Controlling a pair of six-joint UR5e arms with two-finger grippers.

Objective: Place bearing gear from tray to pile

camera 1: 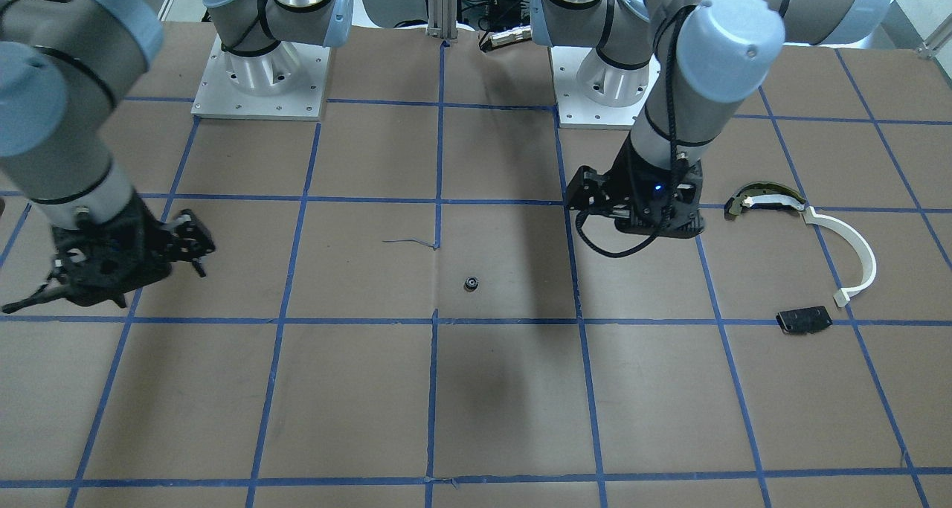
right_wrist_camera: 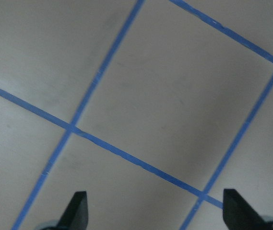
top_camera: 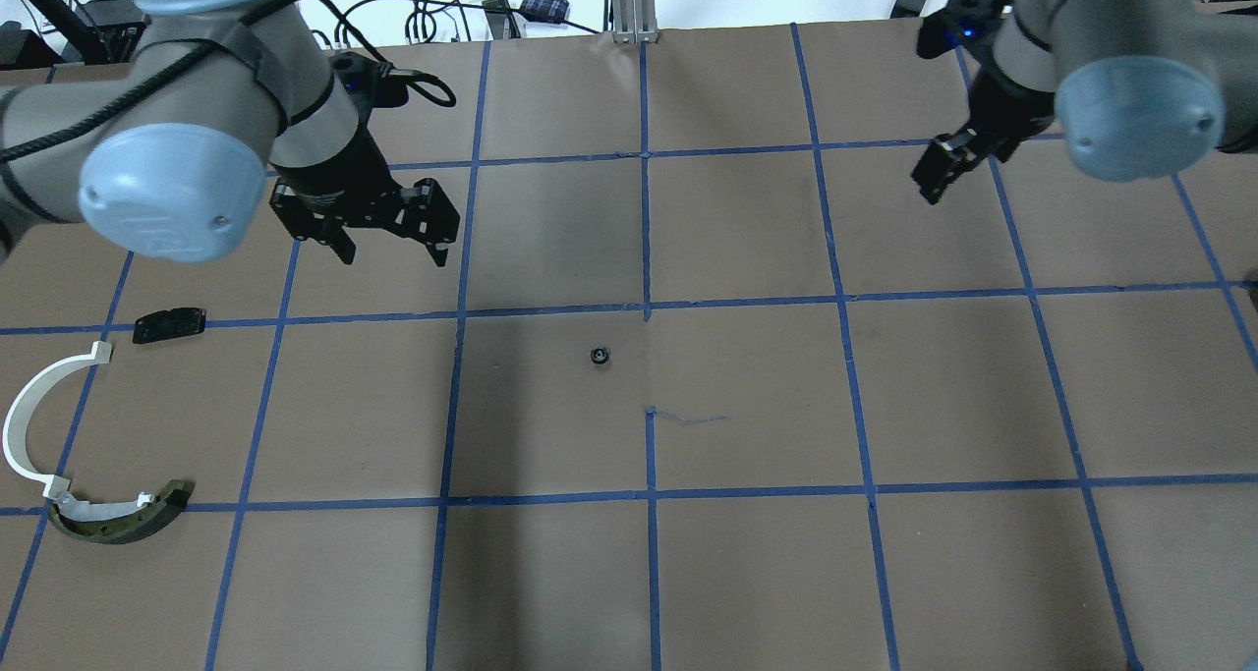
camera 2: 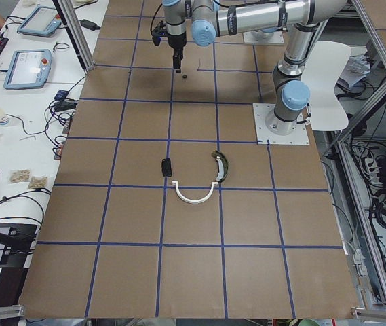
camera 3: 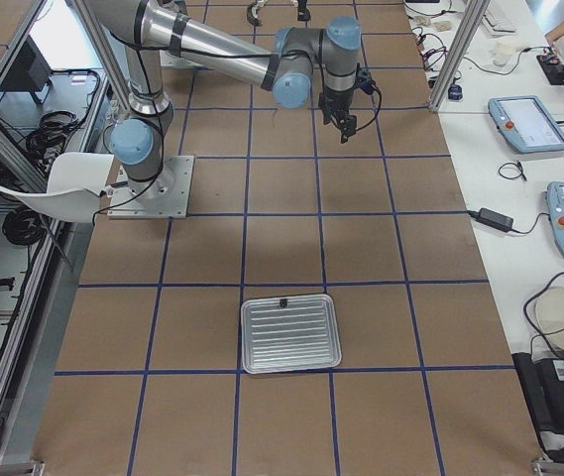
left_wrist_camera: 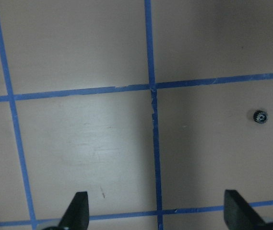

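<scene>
The bearing gear point(top_camera: 600, 357) is a small dark ring lying on the brown table paper near the middle; it also shows in the front view point(camera 1: 470, 283) and the left wrist view point(left_wrist_camera: 259, 115). The pile lies at my far left: a white arc strip point(top_camera: 25, 425), a dark curved piece point(top_camera: 118, 519) and a black plate point(top_camera: 169, 324). My left gripper point(top_camera: 388, 249) is open and empty, between the pile and the gear. My right gripper point(right_wrist_camera: 155, 211) is open and empty, far right of the gear. A ribbed metal tray point(camera 3: 291, 332) shows only in the exterior right view.
Blue tape lines grid the table. A small dark part point(camera 3: 283, 300) sits at the tray's far edge. The two arm bases point(camera 1: 260, 84) stand at the robot's side of the table. Cables point(top_camera: 432, 23) and tablets lie beyond the far edge.
</scene>
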